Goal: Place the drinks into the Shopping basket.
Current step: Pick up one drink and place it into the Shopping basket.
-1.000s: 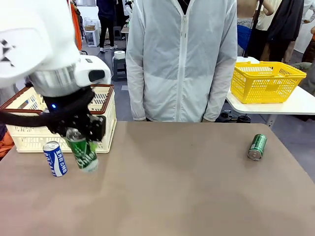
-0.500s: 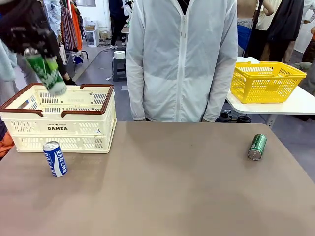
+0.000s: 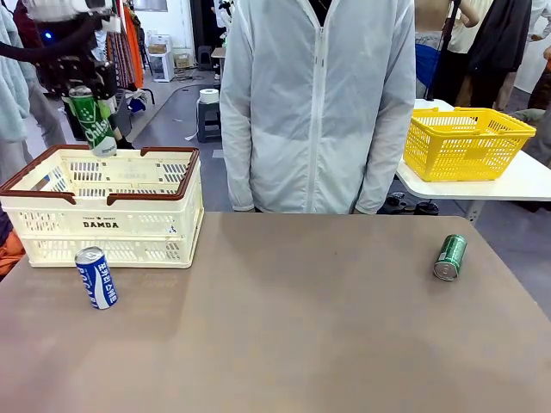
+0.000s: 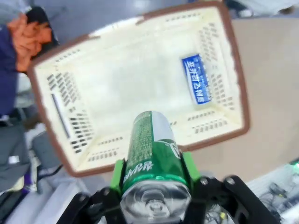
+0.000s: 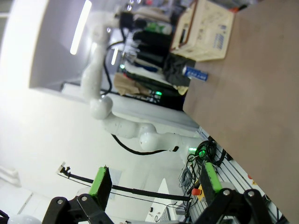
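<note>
Front view: left gripper (image 3: 87,83) is clamped on the green can (image 3: 93,123) and holds it in the air above the back-left part of the Shopping basket (image 3: 105,225). The can's long axis is near vertical, silver top up at the fingers, base tipped slightly right. The blue can (image 3: 96,277) stands on the table (image 3: 293,327) just in front of the basket, leaning a little. The slim green can (image 3: 449,256) lies on its side well right of the basket, silver end toward the camera.

Left wrist view: green pads (image 4: 118,173) press both sides of the green can (image 4: 152,149). Its silver end is nearest the lens and its long axis points down into the basket (image 4: 60,105). A second blue can (image 4: 198,80) lies inside the basket, near its wall.

Right wrist view: right gripper (image 5: 154,182) has its fingers wide apart, with nothing between and nothing touching. The basket (image 5: 205,28) is far off, with the blue can (image 5: 196,72) just beside it.
</note>
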Controlling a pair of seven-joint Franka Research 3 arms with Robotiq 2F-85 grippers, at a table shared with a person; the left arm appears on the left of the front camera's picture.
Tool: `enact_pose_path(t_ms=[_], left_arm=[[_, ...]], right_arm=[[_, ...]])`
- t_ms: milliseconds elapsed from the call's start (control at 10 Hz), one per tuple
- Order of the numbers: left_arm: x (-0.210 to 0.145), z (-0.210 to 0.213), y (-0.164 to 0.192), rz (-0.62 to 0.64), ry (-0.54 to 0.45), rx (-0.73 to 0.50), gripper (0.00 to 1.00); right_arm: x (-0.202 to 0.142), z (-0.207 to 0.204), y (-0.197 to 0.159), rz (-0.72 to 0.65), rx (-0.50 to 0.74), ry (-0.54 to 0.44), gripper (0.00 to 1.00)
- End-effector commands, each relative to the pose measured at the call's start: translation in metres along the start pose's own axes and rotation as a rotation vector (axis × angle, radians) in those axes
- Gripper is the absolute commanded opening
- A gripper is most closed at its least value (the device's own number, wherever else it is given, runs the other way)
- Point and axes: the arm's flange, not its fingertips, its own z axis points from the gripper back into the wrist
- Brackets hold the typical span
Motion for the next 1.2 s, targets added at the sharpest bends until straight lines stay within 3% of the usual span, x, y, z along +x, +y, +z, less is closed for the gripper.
enact_pose_path(t_ms=[0,100,400,700,1100], left_arm=[[0.012,0.030,-0.012,0.053,0.042,-0.048,0.00],[0.000,0.000,0.000,0.000,0.000,0.000,0.00],[0.011,-0.007,-0.003,0.013,0.034,-0.009,0.00],[-0.003,-0.091,-0.016,-0.030,-0.049,0.034,0.00],[0.008,-0.170,-0.001,-0.082,-0.102,-0.046,0.00]], right_arm=[[0.003,0.001,0.004,0.003,0.008,-0.005,1.00],[0.003,0.001,0.004,0.003,0.008,-0.005,1.00],[0.003,0.001,0.004,0.003,0.008,-0.005,1.00],[0.003,0.001,0.004,0.003,0.008,-0.005,1.00],[0.003,0.001,0.004,0.003,0.008,-0.005,1.00]])
